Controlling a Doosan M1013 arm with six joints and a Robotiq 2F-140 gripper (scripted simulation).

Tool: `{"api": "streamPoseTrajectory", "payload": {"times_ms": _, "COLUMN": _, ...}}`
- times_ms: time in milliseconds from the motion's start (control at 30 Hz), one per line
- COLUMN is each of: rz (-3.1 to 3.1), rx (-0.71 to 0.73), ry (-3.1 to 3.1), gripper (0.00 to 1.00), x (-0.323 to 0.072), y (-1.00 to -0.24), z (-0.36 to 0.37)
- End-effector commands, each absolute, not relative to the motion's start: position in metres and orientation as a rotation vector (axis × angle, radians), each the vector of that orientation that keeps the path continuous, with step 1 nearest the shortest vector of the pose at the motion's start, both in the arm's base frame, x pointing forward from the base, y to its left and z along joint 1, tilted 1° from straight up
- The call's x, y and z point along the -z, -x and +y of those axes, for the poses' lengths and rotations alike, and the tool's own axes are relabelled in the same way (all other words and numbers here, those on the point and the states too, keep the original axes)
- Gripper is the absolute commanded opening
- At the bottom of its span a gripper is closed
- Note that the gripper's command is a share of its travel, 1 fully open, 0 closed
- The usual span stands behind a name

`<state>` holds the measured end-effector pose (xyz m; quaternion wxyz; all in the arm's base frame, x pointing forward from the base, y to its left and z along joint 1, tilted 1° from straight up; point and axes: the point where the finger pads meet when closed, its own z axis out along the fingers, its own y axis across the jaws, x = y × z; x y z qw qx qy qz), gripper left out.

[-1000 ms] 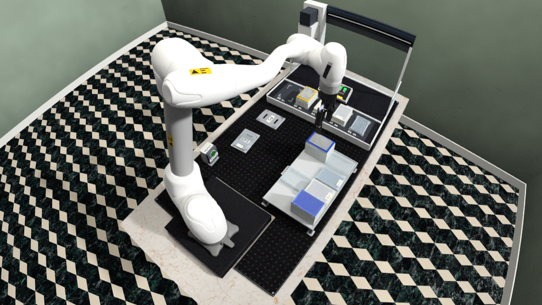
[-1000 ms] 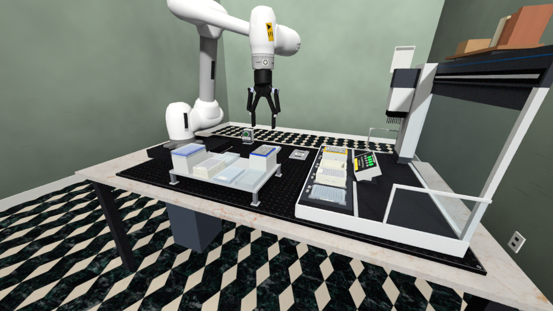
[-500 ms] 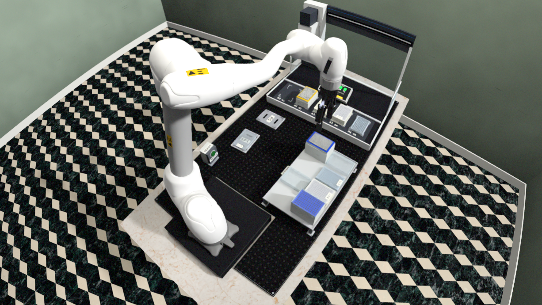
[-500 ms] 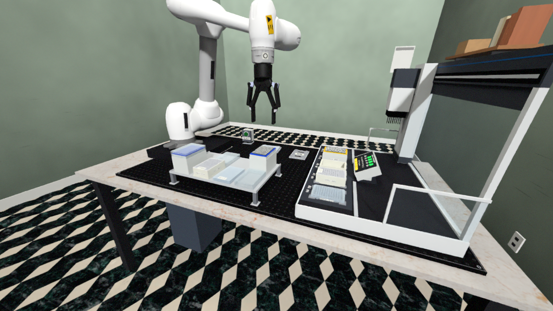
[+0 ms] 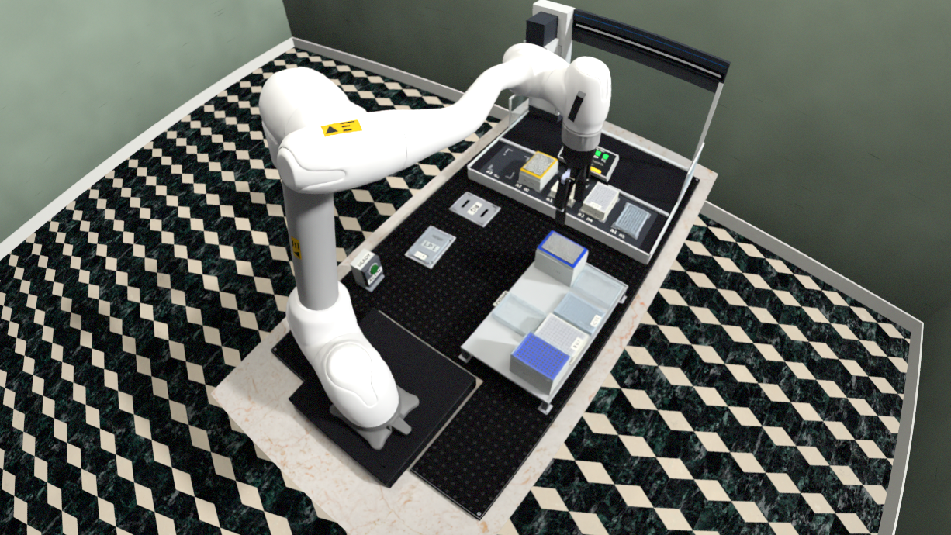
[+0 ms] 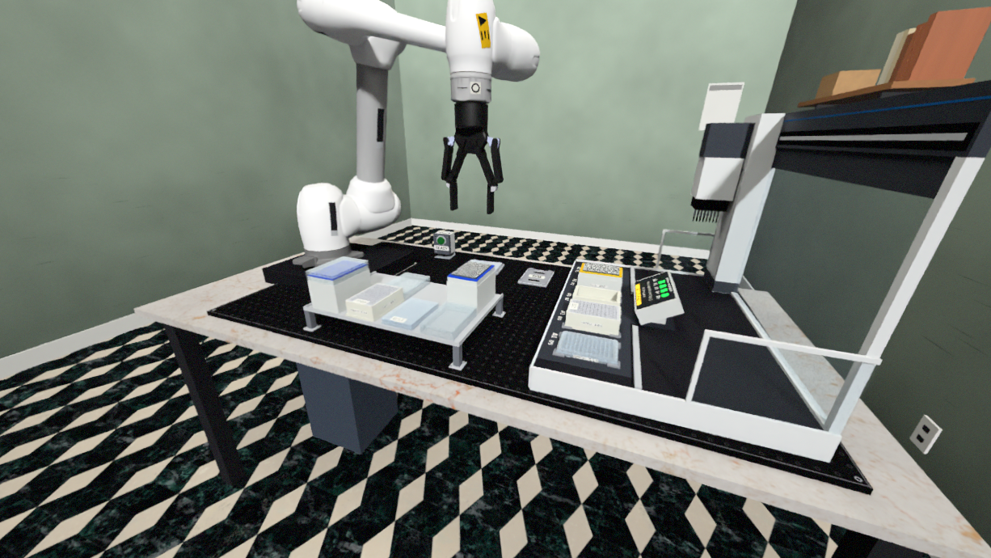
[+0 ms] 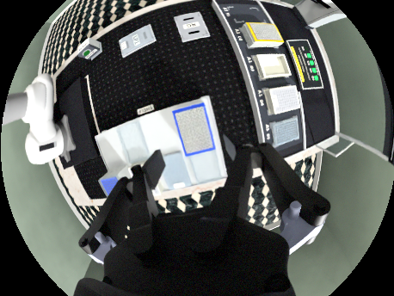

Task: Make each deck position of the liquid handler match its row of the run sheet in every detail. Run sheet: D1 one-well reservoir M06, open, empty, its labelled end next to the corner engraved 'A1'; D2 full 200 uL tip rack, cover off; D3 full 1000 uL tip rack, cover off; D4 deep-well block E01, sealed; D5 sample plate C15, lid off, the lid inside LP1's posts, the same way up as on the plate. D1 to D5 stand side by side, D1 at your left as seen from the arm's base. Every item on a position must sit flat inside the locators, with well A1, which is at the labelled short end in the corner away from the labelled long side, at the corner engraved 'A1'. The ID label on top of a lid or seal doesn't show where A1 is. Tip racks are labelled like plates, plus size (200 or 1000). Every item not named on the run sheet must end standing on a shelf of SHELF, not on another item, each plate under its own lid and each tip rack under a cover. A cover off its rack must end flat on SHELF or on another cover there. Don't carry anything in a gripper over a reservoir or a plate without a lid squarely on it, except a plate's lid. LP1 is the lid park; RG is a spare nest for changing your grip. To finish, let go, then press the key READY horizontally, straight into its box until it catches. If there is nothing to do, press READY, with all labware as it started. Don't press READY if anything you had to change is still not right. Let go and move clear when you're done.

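My gripper (image 5: 571,199) (image 6: 472,200) (image 7: 193,149) is open and empty. It hangs high over the table between the shelf and the deck (image 5: 492,184) (image 6: 589,391). On the deck, the leftmost position (image 5: 502,163) is bare. Beside it stand a yellow-rimmed tip rack (image 5: 537,169) (image 6: 600,272) (image 7: 262,33), an open cream trough (image 6: 595,296) (image 7: 275,65), a white block (image 5: 600,200) (image 6: 591,317) (image 7: 283,100) and a clear plate (image 5: 631,219) (image 6: 589,346) (image 7: 286,131). A blue-rimmed tip rack (image 5: 561,256) (image 6: 473,281) (image 7: 195,130) stands uncovered on the shelf (image 5: 529,282).
The shelf also holds a blue-topped rack (image 5: 540,358) (image 6: 337,285), a white plate (image 5: 561,332) (image 6: 374,300) and clear flat pieces (image 5: 580,312). The lid park (image 5: 430,246), the spare nest (image 5: 474,208) and the READY key (image 5: 371,270) (image 6: 443,243) lie left. The handler's gantry rises behind.
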<state>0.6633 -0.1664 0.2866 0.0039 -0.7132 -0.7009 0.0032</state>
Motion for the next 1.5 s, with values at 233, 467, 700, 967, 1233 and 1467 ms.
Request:
{"api": "streamPoseTrajectory", "payload": {"times_ms": 233, "rz": -2.197, "rx": -0.008, "ry": 2.236, "gripper": 0.66, "x": -0.302, "y": -0.664, "z": -0.166}}
{"api": "streamPoseTrajectory", "payload": {"times_ms": 467, "rz": -2.083, "rx": -0.009, "ry": 2.343, "gripper": 0.66, "x": -0.296, "y": -0.688, "z": -0.167}}
{"api": "streamPoseTrajectory", "payload": {"times_ms": 700, "rz": -1.939, "rx": -0.009, "ry": 2.464, "gripper": 0.66, "x": -0.289, "y": -0.717, "z": -0.167}}
{"api": "streamPoseTrajectory", "payload": {"times_ms": 967, "rz": -1.736, "rx": -0.01, "ry": 2.612, "gripper": 0.66, "x": -0.283, "y": -0.74, "z": -0.167}}
{"api": "streamPoseTrajectory", "payload": {"times_ms": 1233, "rz": -1.577, "rx": -0.011, "ry": 2.711, "gripper": 0.66, "x": -0.283, "y": -0.74, "z": -0.167}}
{"api": "streamPoseTrajectory", "payload": {"times_ms": 1467, "rz": -1.383, "rx": -0.011, "ry": 2.815, "gripper": 0.66, "x": -0.283, "y": -0.74, "z": -0.167}}
